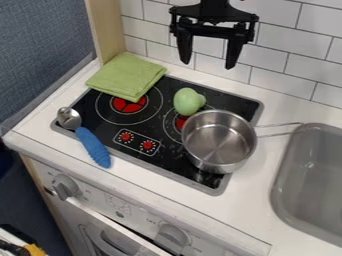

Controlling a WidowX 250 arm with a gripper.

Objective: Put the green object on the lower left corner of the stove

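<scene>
The black gripper [208, 57] hangs at the top of the view, open, above and behind the stove, with nothing between its fingers. Below it and slightly left, a pear-shaped green object [188, 101] rests on the back right part of the black stove [150, 135], close to the pot's rim. The stove's lower left corner is at the left of the view, where the metal head of a blue-handled spoon [93, 146] lies over the edge.
A steel pot [218, 142] stands on the stove's right part, its handle pointing right. A folded green cloth [127, 76] covers the back left corner. The grey sink [310, 177] is at the right; a tiled wall [284, 55] rises behind.
</scene>
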